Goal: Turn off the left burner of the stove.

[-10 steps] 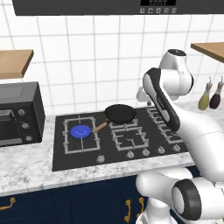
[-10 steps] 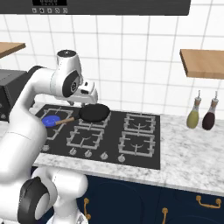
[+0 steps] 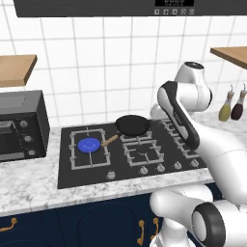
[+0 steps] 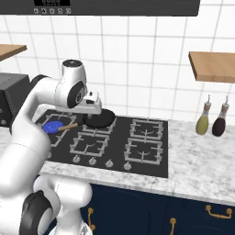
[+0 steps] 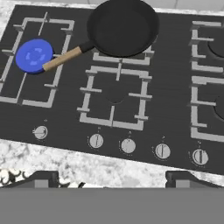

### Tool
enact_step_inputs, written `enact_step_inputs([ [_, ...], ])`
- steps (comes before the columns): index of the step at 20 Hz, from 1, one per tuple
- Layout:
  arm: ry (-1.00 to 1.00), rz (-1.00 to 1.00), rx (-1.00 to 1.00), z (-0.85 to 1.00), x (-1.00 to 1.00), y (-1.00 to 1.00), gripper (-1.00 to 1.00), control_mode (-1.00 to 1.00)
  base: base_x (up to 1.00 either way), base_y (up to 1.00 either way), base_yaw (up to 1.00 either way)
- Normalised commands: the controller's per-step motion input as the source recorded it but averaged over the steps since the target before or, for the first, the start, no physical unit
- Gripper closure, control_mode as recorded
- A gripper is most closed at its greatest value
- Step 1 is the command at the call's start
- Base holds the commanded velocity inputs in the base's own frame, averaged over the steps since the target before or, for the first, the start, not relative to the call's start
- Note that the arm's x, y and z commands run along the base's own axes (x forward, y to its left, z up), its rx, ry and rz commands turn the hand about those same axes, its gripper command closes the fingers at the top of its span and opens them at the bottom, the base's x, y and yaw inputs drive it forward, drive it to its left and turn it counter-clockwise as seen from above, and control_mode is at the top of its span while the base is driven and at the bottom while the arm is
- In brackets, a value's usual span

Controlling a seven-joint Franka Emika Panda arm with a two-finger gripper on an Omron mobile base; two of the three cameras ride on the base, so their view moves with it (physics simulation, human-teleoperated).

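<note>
Hand view alone shows five knobs (image 5: 96,140) along the stove's front edge.

In the hand view the stove (image 5: 131,109) is cut by the right edge, so its right grates (image 5: 209,41) show only partly. The arm (image 3: 181,118) hides the right grates in the left base view. The knob (image 5: 40,132) marks are too small to read.

Beside the wide black glass stove (image 3: 130,154) stands a glossy white robot arm (image 3: 193,125) of rounded, bulbous segments, with dark grey rings at its joints, a black band along one link and a boxy white hand (image 4: 92,103).
</note>
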Motion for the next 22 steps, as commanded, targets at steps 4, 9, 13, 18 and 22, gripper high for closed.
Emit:
enact_step_inputs([
  [4, 0.0, 0.27, 0.0, -0.22, 0.0, 0.24, -1.0, -1.0, 0.0, 0.0, 0.0],
  [9, 0.0, 0.28, -0.06, -0.14, 0.0, 0.41, -1.0, -1.0, 0.0, 0.0, 0.0],
  [13, 0.02, 0.31, -0.12, -0.14, 0.0, 0.37, -1.0, -1.0, 0.0, 0.0, 0.0],
  [18, 0.0, 0.3, -0.16, -0.17, 0.0, 0.37, -1.0, -1.0, 0.0, 0.0, 0.0],
  [22, 0.0, 0.25, -0.15, -0.17, 0.0, 0.33, -1.0, -1.0, 0.0, 0.0, 0.0],
])
